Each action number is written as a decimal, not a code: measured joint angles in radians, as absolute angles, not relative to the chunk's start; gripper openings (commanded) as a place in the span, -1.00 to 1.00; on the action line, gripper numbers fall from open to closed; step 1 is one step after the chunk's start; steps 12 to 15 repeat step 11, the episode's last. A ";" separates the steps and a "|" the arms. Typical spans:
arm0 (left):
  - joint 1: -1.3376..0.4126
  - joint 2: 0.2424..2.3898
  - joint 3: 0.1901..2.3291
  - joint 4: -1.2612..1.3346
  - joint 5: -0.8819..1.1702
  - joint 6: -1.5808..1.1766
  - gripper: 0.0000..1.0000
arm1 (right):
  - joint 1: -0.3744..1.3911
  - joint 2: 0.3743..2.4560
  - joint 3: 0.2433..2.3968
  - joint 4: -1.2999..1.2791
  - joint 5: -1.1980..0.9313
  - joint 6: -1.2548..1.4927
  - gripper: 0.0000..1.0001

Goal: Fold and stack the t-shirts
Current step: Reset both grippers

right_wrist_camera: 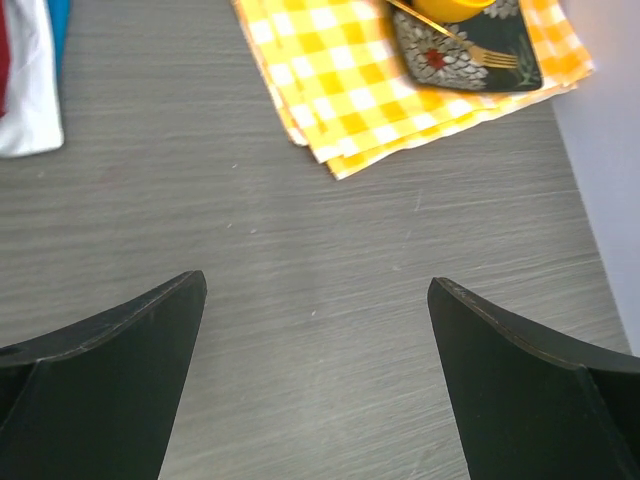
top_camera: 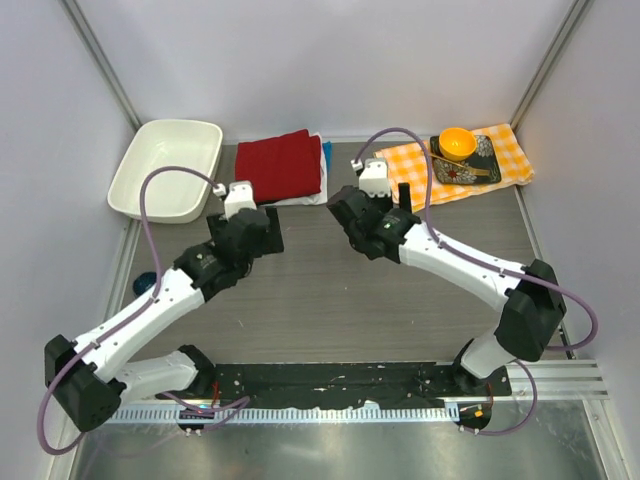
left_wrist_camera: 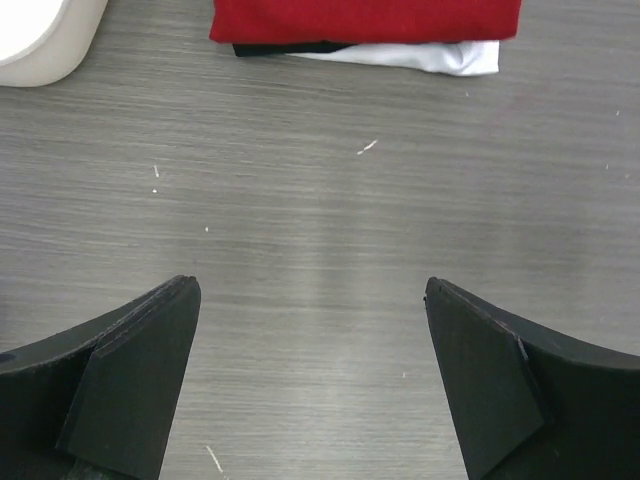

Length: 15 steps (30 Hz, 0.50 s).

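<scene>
1. The left gripper (left_wrist_camera: 310,290) stands spread wide with nothing between its dark fingers (left_wrist_camera: 140,390). It hangs over bare grey table (left_wrist_camera: 320,200). The lower edge of the left wrist view cuts off both fingers.
2. The right gripper (right_wrist_camera: 318,283) is likewise spread and empty above the table. Its fingers also run out of the bottom of its own wrist view.
3. From above, the left gripper's dark fingers show beside the arm's black wrist body and white camera housing, standing wide apart. The right gripper's are partly hidden under its wrist body and housing, so their spread cannot be read there.
4. The t-shirts lie folded in one stack at the far middle of the table, ahead of the left gripper and apart from it. The red t-shirt (top_camera: 285,165) is on top.
5. Under the red one, the left wrist view shows a thin edge of a black shirt (left_wrist_camera: 290,47) and a white shirt (left_wrist_camera: 420,55) sticking out to the right. The red one hides how either is folded.
6. A blue strip (right_wrist_camera: 58,20) shows beside the white shirt, but too little is seen to tell what it is.
7. A white tub (top_camera: 165,168) sits near the stack on its left. Only a corner of it enters the left wrist view.
8. At the far right lies a folded orange-and-white checked cloth (top_camera: 505,150). It bears a dark flowered plate (right_wrist_camera: 440,65) with an orange bowl (top_camera: 457,142) and a gold fork (right_wrist_camera: 460,38). The right wrist view cuts off most of the bowl.
</scene>
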State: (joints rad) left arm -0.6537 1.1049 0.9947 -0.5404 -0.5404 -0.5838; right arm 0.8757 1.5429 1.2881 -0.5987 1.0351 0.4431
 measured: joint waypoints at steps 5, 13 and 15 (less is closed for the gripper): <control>-0.835 1.066 0.937 -0.523 -0.758 -0.596 1.00 | 0.783 1.525 1.327 -0.578 1.021 0.370 0.99; -0.897 1.095 0.885 -0.414 -0.892 -0.553 1.00 | 0.711 1.467 1.325 -0.546 0.990 0.319 0.99; -0.897 1.095 0.885 -0.414 -0.892 -0.553 1.00 | 0.711 1.467 1.325 -0.546 0.990 0.319 0.99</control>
